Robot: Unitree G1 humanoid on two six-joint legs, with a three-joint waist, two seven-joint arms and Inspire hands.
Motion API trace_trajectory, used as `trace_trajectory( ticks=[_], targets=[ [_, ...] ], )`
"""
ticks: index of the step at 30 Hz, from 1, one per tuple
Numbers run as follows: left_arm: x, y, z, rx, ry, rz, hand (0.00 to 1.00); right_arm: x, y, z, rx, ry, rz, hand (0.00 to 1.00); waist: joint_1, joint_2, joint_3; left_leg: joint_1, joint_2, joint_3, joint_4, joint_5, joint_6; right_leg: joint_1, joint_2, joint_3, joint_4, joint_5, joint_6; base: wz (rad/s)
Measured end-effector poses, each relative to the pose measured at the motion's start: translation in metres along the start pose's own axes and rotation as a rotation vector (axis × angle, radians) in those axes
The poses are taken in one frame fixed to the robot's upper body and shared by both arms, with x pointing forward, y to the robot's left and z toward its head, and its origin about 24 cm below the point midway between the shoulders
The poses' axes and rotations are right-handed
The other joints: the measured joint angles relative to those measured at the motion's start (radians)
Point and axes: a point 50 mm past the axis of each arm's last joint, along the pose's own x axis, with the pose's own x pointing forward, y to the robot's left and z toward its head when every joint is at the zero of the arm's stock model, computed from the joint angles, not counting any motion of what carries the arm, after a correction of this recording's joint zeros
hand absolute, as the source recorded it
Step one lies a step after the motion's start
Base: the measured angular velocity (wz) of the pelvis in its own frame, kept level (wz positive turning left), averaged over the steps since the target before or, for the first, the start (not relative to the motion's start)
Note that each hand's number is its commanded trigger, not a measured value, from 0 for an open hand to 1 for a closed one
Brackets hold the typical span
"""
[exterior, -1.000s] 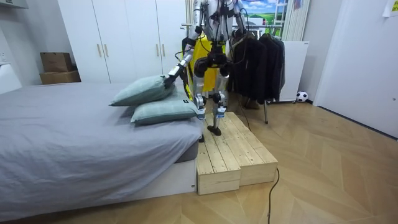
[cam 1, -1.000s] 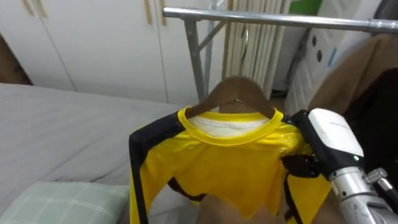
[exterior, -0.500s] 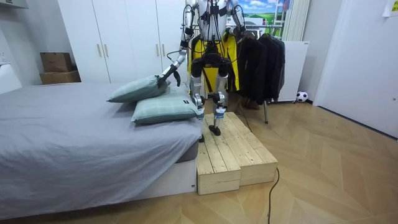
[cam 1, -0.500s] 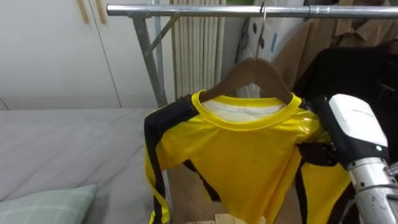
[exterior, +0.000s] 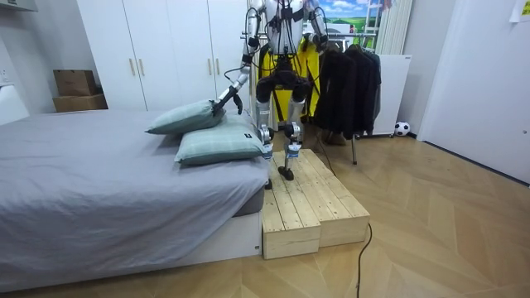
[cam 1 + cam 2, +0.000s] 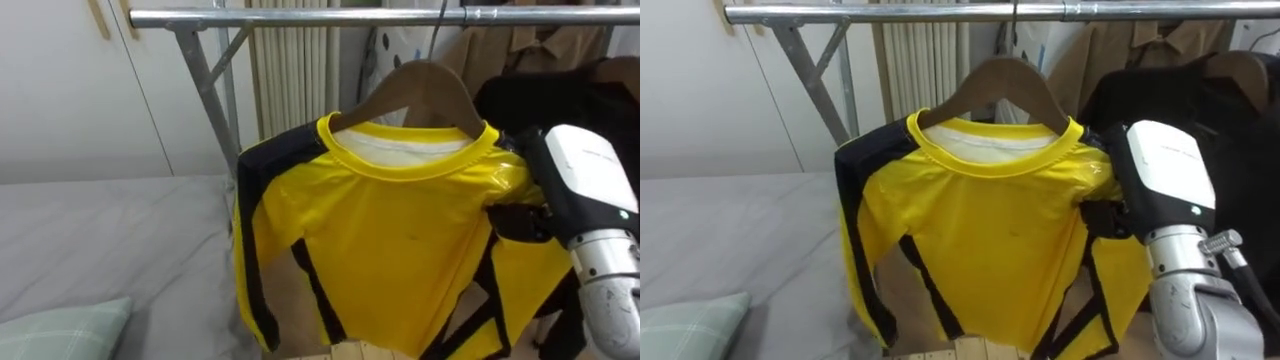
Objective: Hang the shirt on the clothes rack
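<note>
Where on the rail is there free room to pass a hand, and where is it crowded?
Free: the rail between the rack's slanted leg and the hanger of the yellow shirt. Crowded: right of the shirt, where dark garments hang.

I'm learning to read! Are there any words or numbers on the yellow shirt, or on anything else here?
None can be read.
The shirt is plain yellow with black stripes, with no letters or numbers on the side that shows.
The box in the room view is too small to tell whether it bears any print.
</note>
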Motion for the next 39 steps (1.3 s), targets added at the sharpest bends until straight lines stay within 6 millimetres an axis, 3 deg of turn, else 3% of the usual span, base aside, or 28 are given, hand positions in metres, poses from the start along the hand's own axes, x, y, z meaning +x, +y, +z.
trace_trajectory(
  ticks=[12, 22, 26, 32, 39],
  targets=[
    [0.0, 0.0, 0.0, -0.002, -0.021, -0.01, 0.0, 0.001, -0.005, -0.001, 0.004, 0.009, 0.025, 1.0, 0.047, 0.001, -0.004, 0.033, 0.002, -0.019, -0.002, -0.006, -0.009, 0.04, -0.008, -0.042, -0.012, 0.002, -0.015, 0.05],
    [0.001, 0.001, 0.004, -0.018, -0.056, -0.006, 0.0, 0.008, -0.009, 0.006, 0.139, -0.019, 0.057, 1.0, 0.058, 0.0, -0.0061, 0.033, 0.002, -0.056, -0.002, -0.001, -0.015, 0.053, -0.017, -0.081, -0.018, -0.003, -0.023, 0.11],
    [0.001, 0.002, 0.007, -0.027, -0.076, -0.008, 0.0, 0.011, -0.009, 0.006, 0.209, -0.036, 0.118, 1.0, 0.079, 0.001, -0.0057, 0.051, 0.004, -0.072, -0.011, 0.001, -0.018, 0.07, -0.017, -0.092, -0.029, -0.004, -0.03, 0.09],
    [0.002, 0.003, 0.008, -0.001, -0.108, -0.023, 0.0, 0.016, 0.011, -0.011, 0.299, 0.041, 0.223, 1.0, 0.11, -0.002, -0.0035, 0.085, 0.003, -0.089, -0.027, 0.0, -0.018, 0.111, -0.017, -0.1, -0.028, -0.02, -0.034, 0.1],
    [0.003, 0.005, 0.011, -0.007, -0.141, -0.043, 0.0, 0.018, 0.027, -0.029, 0.278, 0.129, 0.281, 1.0, 0.134, -0.007, -0.0029, 0.084, 0.0, -0.109, -0.027, 0.001, -0.02, 0.115, -0.022, -0.117, -0.026, -0.029, -0.035, 0.08]
  ],
)
